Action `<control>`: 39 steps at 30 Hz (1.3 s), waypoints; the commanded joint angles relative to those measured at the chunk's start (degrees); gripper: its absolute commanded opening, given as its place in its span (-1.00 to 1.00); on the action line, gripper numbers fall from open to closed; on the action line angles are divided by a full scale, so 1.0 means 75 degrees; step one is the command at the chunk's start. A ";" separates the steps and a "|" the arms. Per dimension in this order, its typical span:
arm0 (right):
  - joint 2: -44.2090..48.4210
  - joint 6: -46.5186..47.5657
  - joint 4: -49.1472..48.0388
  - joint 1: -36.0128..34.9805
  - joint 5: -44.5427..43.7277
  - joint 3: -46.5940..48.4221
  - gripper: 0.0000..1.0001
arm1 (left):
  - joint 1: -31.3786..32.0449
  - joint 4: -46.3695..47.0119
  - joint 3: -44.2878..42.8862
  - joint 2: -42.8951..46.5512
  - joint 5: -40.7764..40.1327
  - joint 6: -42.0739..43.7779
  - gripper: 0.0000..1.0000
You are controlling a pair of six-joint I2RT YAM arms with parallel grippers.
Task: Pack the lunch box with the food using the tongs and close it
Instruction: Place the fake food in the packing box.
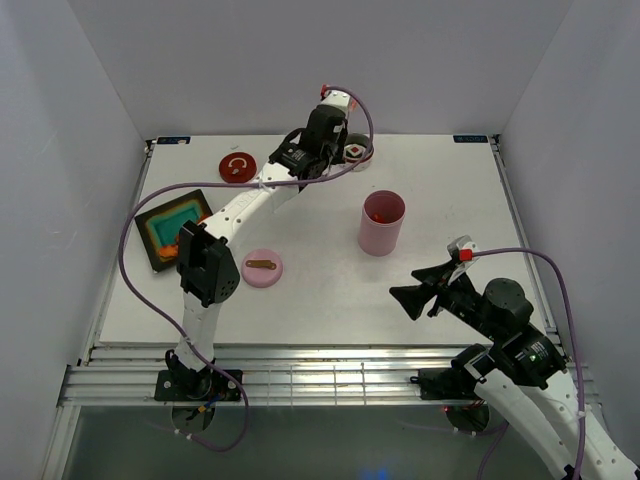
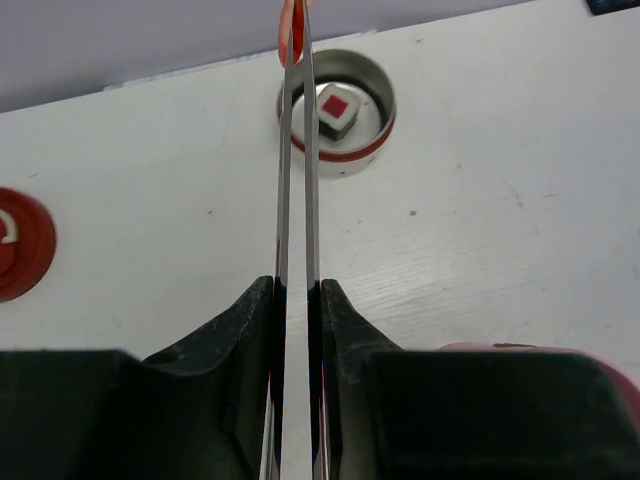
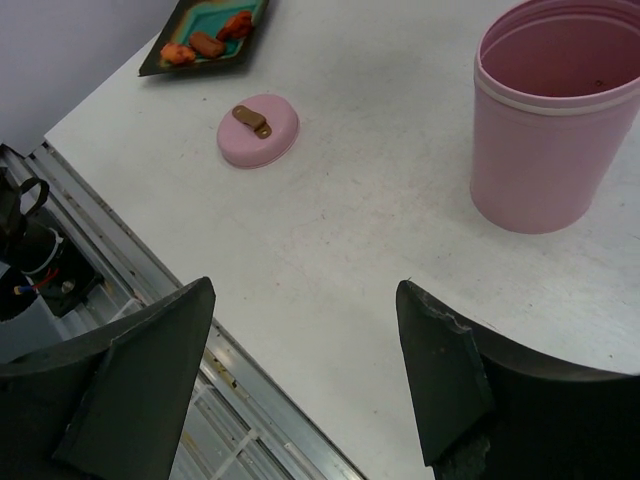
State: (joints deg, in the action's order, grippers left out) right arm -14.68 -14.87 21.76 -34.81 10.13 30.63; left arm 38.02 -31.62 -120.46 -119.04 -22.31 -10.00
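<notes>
At far left of the table point(image 1: 330, 290), a black tray point(image 3: 212, 18), teal inside; orange and red food pieces point(image 3: 208, 44) are laid in it; a red lid point(image 1: 237, 167) is set beyond it; a pink lid point(image 1: 262, 268) is laid flat nearer the arms. The left gripper point(image 2: 297, 287), reached toward the far edge, is clamped on the tongs point(image 2: 310, 200); their two arms are pressed nearly together; a red-orange shape is seen at the tips, possibly a held piece. Just past the tips, a round tin point(image 2: 365, 140); a white square piece point(image 2: 337, 107) with red centre is seated inside. At mid-table, a pink container point(image 1: 382, 225), upright and uncovered. At near right, the right gripper point(image 3: 305, 300); its fingers are spread wide and empty.
</notes>
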 commanded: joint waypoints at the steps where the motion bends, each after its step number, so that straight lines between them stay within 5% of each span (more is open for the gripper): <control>1: -0.0047 -0.0114 0.0052 -0.0047 -0.0530 0.0334 0.58 | -0.0112 0.2011 0.0159 0.0545 0.1249 -0.0224 -1.00; 10: -0.0246 -0.0173 0.0076 -0.0047 -0.0776 0.0287 0.58 | -0.1305 0.2937 0.0814 0.0204 0.4000 -0.1991 -1.00; 18: -0.0399 -0.0185 0.0040 -0.0047 -0.0823 0.0252 0.57 | -0.1940 0.3887 0.1952 0.0287 0.5117 -0.2475 -1.00; 39: -0.0633 -0.0197 0.0029 -0.0047 -0.0859 0.0216 0.57 | -0.1976 0.3794 0.1589 -0.1014 0.5494 -0.2323 -0.94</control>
State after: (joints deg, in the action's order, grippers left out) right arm -19.03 -16.21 23.53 -34.92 4.23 30.68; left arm 23.38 -4.60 -107.00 -128.53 18.04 -27.49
